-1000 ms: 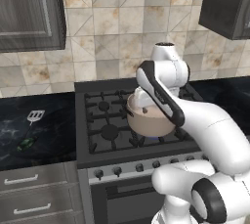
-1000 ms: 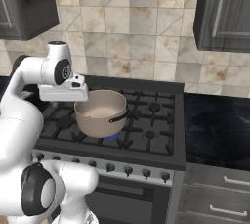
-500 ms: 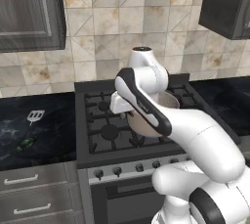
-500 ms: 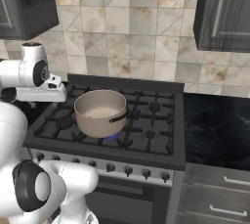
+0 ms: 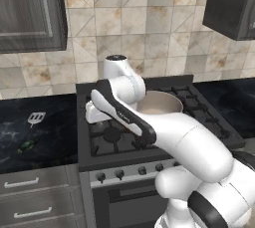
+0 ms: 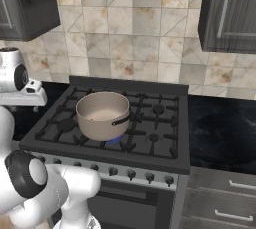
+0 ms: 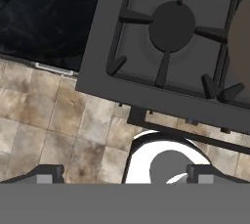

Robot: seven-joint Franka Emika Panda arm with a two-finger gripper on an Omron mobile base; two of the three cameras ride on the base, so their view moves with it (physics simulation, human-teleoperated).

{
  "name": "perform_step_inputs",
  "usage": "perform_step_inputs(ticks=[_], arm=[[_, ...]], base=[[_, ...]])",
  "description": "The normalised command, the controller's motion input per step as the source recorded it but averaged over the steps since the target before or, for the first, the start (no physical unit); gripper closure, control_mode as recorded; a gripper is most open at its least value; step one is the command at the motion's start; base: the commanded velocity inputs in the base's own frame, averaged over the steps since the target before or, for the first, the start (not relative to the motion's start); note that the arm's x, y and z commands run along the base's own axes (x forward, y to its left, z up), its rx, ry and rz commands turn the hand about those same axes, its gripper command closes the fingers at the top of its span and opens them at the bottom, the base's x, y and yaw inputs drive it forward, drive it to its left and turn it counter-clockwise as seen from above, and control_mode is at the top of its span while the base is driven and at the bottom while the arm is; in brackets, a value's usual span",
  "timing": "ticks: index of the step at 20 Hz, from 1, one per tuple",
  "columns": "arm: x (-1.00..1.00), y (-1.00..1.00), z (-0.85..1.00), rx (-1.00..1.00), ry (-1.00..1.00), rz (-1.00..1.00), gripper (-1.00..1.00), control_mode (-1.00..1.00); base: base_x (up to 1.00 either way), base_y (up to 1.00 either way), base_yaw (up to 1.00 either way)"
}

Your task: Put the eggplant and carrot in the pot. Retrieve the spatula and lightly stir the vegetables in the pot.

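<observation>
Judging progress: pot (image 6: pixel 102 115) sits on the stove to the gripper's right with an orange fleck inside, eggplant unconfirmed. Gripper (image 7: pixel 124 173) is spread wide, empty. Spatula (image 5: pixel 35 118) lies untouched on the worktop left of the gripper; stirring remains.

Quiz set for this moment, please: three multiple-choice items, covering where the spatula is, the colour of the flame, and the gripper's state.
1. The spatula lies: A inside a drawer; B on the dark counter left of the stove; C against the tiled wall.
2. The flame under the pot is: A blue; B green; C red.
3. The gripper is: A shut on a utensil; B shut on nothing; C open and empty.

Answers: B, its pale head rests on the counter; A, blue shows below the pot's front; C, the fingertips stand far apart with nothing between them.
</observation>
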Motion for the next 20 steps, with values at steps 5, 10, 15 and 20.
perform_step_inputs(ticks=[5,10,15,20], arm=[[0.0,0.84,-0.13,0.0,0.0,-0.04,-1.0,-1.0],[0.02,0.92,-0.13,0.0,-0.02,-0.12,-1.0,-1.0],[0.14,0.86,-0.15,0.0,0.04,-0.25,-1.0,-1.0],[0.25,0.81,-0.1,0.0,0.0,-0.21,-1.0,-1.0]], base=[[0.0,0.0,0.0],[0.0,0.0,0.0],[0.0,0.0,0.0],[0.0,0.0,0.0]])
